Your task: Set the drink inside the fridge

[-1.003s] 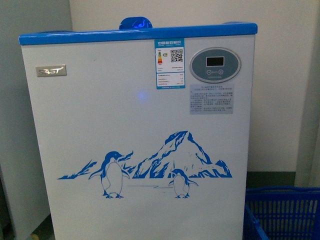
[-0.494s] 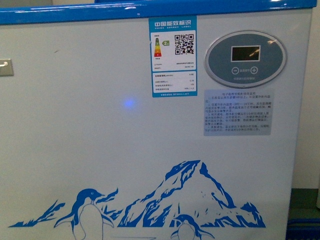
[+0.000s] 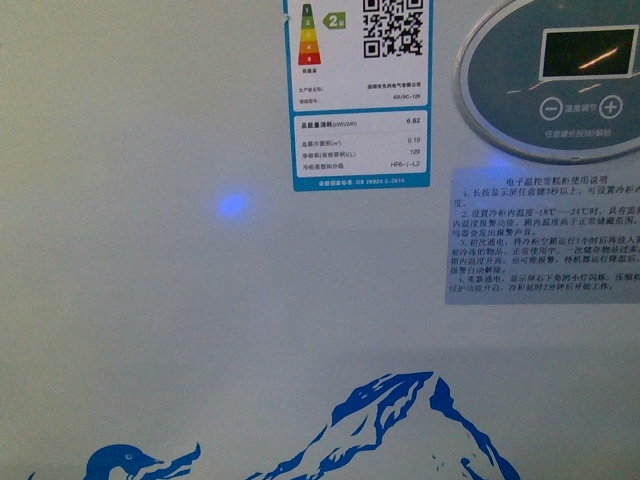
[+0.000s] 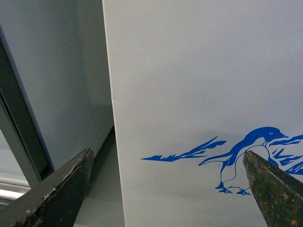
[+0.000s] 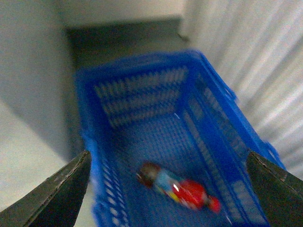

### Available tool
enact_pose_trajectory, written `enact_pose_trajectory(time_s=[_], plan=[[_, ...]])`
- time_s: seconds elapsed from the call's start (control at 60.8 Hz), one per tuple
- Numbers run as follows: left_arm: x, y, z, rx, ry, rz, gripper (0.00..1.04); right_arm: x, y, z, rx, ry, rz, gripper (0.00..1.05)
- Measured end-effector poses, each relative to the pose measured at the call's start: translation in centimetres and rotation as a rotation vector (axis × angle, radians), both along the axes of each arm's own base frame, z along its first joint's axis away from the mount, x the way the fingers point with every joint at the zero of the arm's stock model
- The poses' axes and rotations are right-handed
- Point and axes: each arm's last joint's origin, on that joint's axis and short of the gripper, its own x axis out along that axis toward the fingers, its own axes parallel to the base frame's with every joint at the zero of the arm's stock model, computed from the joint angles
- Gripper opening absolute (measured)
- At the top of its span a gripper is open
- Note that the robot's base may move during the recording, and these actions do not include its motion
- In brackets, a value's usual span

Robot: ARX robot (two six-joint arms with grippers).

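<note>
My right gripper (image 5: 168, 153) is spread wide with nothing between its fingers. It hangs above a blue basket (image 5: 218, 123), and the drink (image 5: 177, 188) lies on its side on the basket floor, below the gap between my fingers and a little toward me. Its red cap points to one end. This view is blurred, so I can make out only the colours of the label.

My left gripper (image 4: 166, 152) is just as wide open and also holds nothing. Straight beyond its fingers is the white front of the fridge (image 4: 189, 71). The penguin decal (image 4: 246, 163) shows just past one fingertip, and a dark gap beside the fridge's edge shows past the other.

In the front view the fridge panel fills everything. It carries the energy label (image 3: 360, 95), an oval control panel (image 3: 560, 85), a printed notice (image 3: 545, 235), a small blue glow (image 3: 232, 206) and the top of the mountain decal (image 3: 400, 430).
</note>
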Motion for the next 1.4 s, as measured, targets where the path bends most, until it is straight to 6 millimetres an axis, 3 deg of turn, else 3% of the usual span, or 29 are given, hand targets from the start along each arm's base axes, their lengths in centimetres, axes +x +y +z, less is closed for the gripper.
enact_pose_trajectory(time_s=[0.148, 0.296, 0.461, 0.625, 0.757, 1.201, 1.398], plan=[[0.0, 0.0, 0.0, 0.000, 0.000, 0.003, 0.97, 2.8, -3.9, -0.6, 0.026, 0.088, -0.036, 0.98], [0.0, 0.0, 0.0, 0.000, 0.000, 0.003, 0.97, 6.1, -8.1, -1.9, -0.093, 0.189, 0.045, 0.98], [0.0, 0.0, 0.0, 0.000, 0.000, 0.003, 0.97, 9.1, -11.0, -6.4, -0.174, 0.357, 0.173, 0.98], [0.0, 0.0, 0.0, 0.000, 0.000, 0.003, 0.97, 10.5, -11.8, -10.4, -0.206, 0.457, 0.280, 0.98], [0.0, 0.0, 0.0, 0.000, 0.000, 0.003, 0.97, 11.8, -11.9, -15.7, -0.241, 0.581, 0.392, 0.98], [0.0, 0.0, 0.0, 0.000, 0.000, 0.003, 0.97, 15.0, -11.9, -28.3, -0.178, 0.755, 0.497, 0.98], [0.0, 0.0, 0.0, 0.000, 0.000, 0.003, 0.97, 15.7, -12.3, -30.8, -0.157, 0.789, 0.502, 0.98]])
